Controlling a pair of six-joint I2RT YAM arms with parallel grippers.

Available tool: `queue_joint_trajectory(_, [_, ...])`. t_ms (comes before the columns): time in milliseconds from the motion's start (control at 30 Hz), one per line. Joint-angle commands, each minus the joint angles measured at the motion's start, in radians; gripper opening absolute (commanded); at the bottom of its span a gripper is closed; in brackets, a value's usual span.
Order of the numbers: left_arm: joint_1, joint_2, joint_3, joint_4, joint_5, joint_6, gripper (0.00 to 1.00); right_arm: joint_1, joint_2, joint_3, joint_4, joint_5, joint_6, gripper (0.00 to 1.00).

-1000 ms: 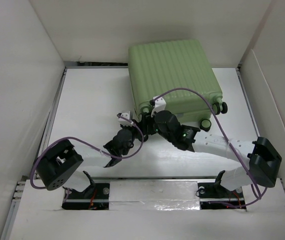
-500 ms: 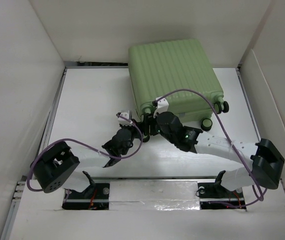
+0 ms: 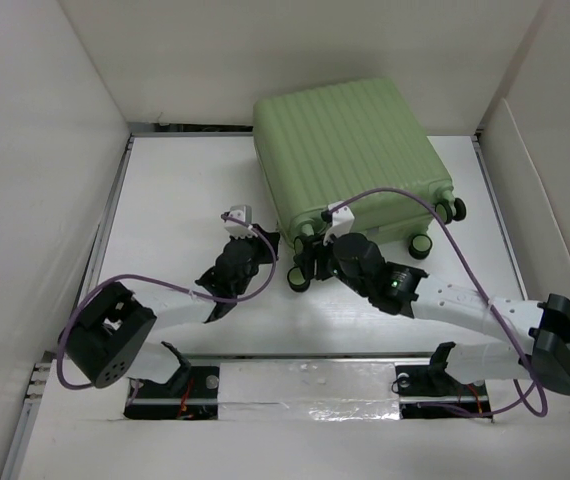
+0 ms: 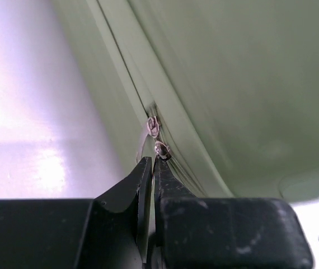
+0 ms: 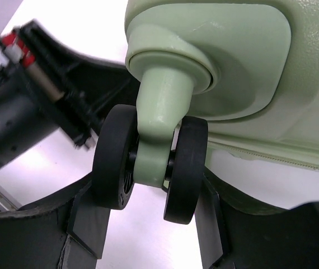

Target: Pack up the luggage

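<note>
The luggage (image 3: 350, 150) is a light-green ribbed hard-shell suitcase lying shut at the back of the table. My left gripper (image 3: 268, 243) is at its near-left corner. In the left wrist view its jaws (image 4: 153, 161) are shut, with the silver zipper pull (image 4: 144, 141) running down between the tips along the suitcase's seam (image 4: 232, 84). My right gripper (image 3: 303, 270) is at the near edge. Its fingers (image 5: 148, 193) press both sides of a black twin spinner wheel (image 5: 115, 162) under the shell (image 5: 232, 67).
Two more black wheels (image 3: 422, 245) (image 3: 455, 210) stick out at the suitcase's near-right corner. White walls enclose the table (image 3: 185, 200) on three sides. Purple cables loop over both arms. The left arm's wrist (image 5: 31, 106) sits close beside the right gripper.
The suitcase has turned slightly, its near-right corner swinging right. The left gripper moved up and left along the near-left corner. The right gripper's fingers stayed pressed on the wheel.
</note>
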Motion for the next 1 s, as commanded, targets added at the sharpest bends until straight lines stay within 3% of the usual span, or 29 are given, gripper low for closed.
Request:
queue_joint_trajectory(0, [0.130,0.047,0.054,-0.064,-0.253,0.044,0.00,0.002,-0.077,0.011,0.035,0.036,-0.038,0.00])
queue_joint_trajectory(233, [0.144,0.096,0.111,-0.115,-0.270,-0.005,0.00,0.031,-0.028,0.041,0.063,0.007,-0.046,0.00])
queue_joint_trajectory(300, [0.144,0.069,0.095,-0.129,-0.288,-0.031,0.17,0.041,-0.008,0.058,0.069,0.004,-0.054,0.00])
queue_joint_trajectory(333, [0.153,0.019,0.080,-0.154,-0.288,-0.046,0.41,0.042,0.000,0.067,0.070,-0.004,-0.055,0.00])
queue_joint_trajectory(400, [0.153,-0.046,0.055,-0.162,-0.305,-0.065,0.59,0.051,0.014,0.095,0.084,-0.012,-0.063,0.00])
queue_joint_trajectory(433, [0.153,-0.122,0.039,-0.196,-0.317,-0.080,0.73,0.051,0.028,0.104,0.089,-0.022,-0.064,0.00])
queue_joint_trajectory(567, [0.153,-0.336,0.031,-0.311,-0.341,-0.131,0.87,0.060,0.069,0.159,0.084,-0.042,-0.078,0.00])
queue_joint_trajectory(667, [0.153,-0.486,0.035,-0.378,-0.256,-0.146,0.88,0.069,0.092,0.192,0.089,-0.075,-0.095,0.14])
queue_joint_trajectory(700, [0.153,-0.549,0.037,-0.412,-0.202,-0.160,0.89,0.081,0.095,0.207,0.092,-0.091,-0.103,0.30])
queue_joint_trajectory(733, [0.139,-0.580,0.035,-0.423,-0.178,-0.160,0.89,0.081,0.094,0.215,0.089,-0.092,-0.107,0.39])
queue_joint_trajectory(767, [0.128,-0.612,0.031,-0.435,-0.140,-0.157,0.89,0.092,0.080,0.219,0.077,-0.092,-0.121,0.57])
queue_joint_trajectory(833, [0.128,-0.705,0.019,-0.477,-0.112,-0.158,0.99,0.103,0.054,0.228,0.061,-0.089,-0.133,0.79])
queue_joint_trajectory(867, [0.128,-0.738,0.018,-0.510,-0.097,-0.172,0.99,0.103,0.039,0.230,0.049,-0.087,-0.144,0.96])
queue_joint_trajectory(967, [0.128,-0.842,0.041,-0.624,-0.054,-0.187,0.99,0.103,-0.044,0.239,-0.011,-0.053,-0.169,1.00])
